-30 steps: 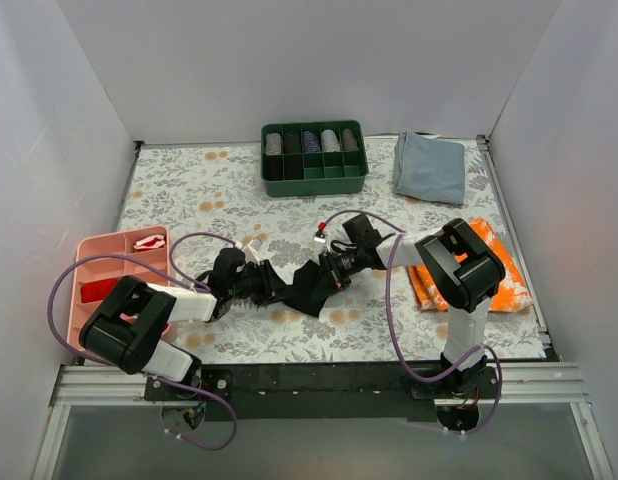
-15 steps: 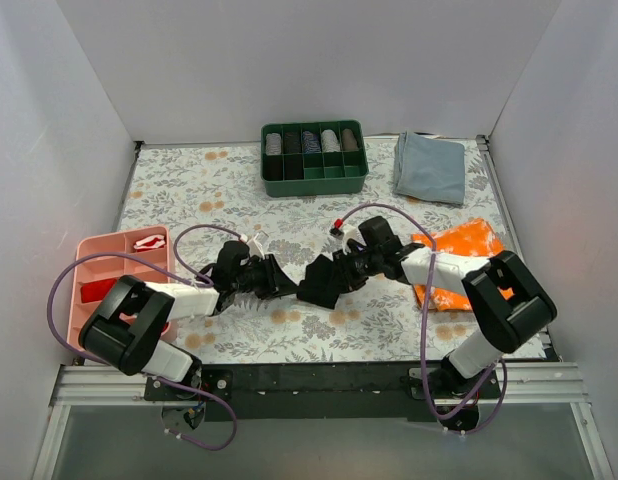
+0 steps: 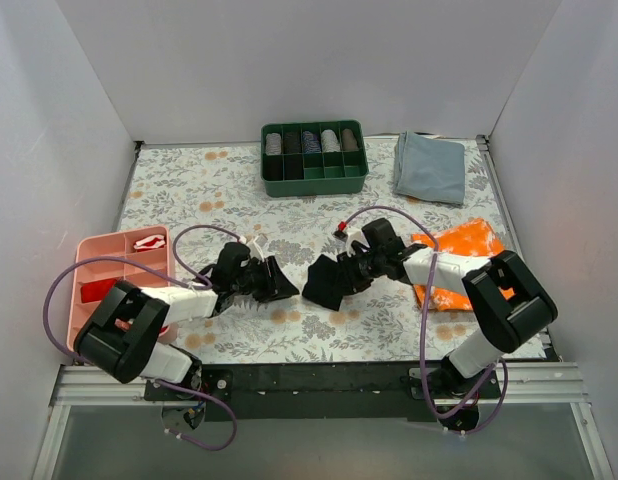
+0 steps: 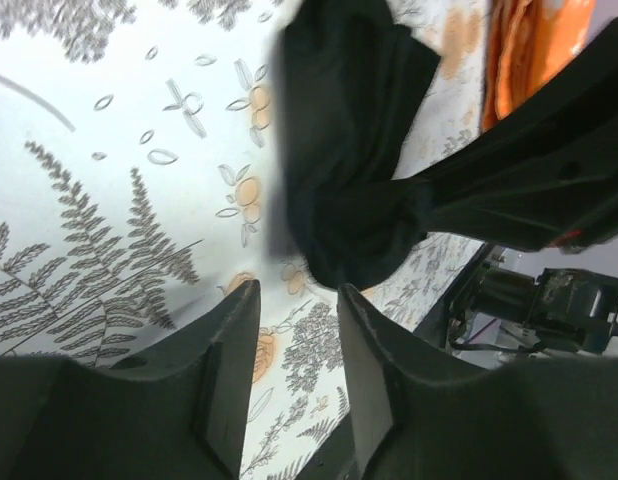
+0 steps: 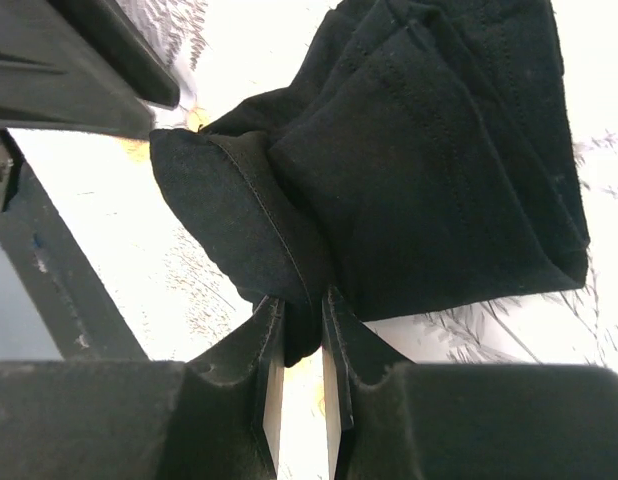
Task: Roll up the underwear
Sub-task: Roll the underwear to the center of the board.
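Bunched and not yet rolled, the underwear (image 3: pixel 324 282) sits mid-surface (image 3: pixel 209 190), one fold pinched in the right pincer (image 5: pixel 294 330), the left pincer (image 4: pixel 299 295) narrowly parted, empty, just beside.

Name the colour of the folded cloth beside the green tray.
Folded fabric cloth: plain grey-blue; best in top external view.

Bare table (image 3: pixel 189 190) lies open along the far left, between the pink tray (image 3: pixel 94 262) at the left edge and the green box (image 3: pixel 314 188) at the far edge; the left arm (image 3: pixel 184 300), right arm (image 3: pixel 439 268) and bunched underwear (image 3: pixel 324 282) block the middle, an orange cloth (image 3: pixel 474 238) the right edge.
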Available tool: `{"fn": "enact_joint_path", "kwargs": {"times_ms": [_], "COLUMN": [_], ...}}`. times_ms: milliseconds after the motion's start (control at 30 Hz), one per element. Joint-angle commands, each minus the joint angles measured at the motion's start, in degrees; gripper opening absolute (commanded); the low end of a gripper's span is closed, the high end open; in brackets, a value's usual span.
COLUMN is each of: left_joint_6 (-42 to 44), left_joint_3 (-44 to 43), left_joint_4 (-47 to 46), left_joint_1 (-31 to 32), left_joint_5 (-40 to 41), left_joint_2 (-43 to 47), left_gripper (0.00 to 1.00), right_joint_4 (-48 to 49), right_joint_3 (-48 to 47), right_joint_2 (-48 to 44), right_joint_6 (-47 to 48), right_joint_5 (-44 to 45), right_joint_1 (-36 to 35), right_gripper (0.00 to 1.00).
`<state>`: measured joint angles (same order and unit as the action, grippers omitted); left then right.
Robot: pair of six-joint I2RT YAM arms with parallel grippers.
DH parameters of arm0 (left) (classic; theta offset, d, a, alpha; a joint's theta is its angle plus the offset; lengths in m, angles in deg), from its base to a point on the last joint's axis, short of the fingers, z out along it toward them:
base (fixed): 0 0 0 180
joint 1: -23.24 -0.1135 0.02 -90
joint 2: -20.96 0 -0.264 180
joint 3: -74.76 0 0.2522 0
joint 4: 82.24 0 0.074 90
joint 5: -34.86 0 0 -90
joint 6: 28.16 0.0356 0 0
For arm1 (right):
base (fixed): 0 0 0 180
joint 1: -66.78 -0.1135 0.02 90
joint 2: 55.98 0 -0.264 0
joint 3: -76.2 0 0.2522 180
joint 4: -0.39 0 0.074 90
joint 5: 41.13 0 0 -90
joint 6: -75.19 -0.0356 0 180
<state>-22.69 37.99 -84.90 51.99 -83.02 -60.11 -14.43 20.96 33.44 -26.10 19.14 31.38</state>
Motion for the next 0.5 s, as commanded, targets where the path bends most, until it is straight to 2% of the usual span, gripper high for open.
{"fn": "enact_joint_path", "kwargs": {"times_ms": [0,33,133,467], "left_joint_6": [0.5,0.1,-0.3,-2.0], "left_joint_3": [0.3,0.7,1.9,3.1], "left_joint_4": [-1.3,-2.8,-6.1,-13.6], "left_joint_1": [0.2,0.2,0.2,0.2], "left_joint_5": [1.7,1.6,0.3,-2.8], "left_joint_2": [6.7,7.2,7.0,-2.9], "left_gripper": [0.44,0.53,0.61,0.62], "right_joint_4": [-1.3,-1.4,-1.8,-2.6], "right_joint_3": [-2.4,-2.8,-4.6,-7.7], "right_joint_2": [4.3,5.4,7.5,10.9], "right_joint_6": [3.4,3.8,4.6,5.0], "right_joint_5": [-3.2,-4.1,-6.6,-8.8], "right_joint_1": [-0.2,-0.2,-0.2,-0.2], "right_gripper": [0.15,0.15,0.15,0.15]}}
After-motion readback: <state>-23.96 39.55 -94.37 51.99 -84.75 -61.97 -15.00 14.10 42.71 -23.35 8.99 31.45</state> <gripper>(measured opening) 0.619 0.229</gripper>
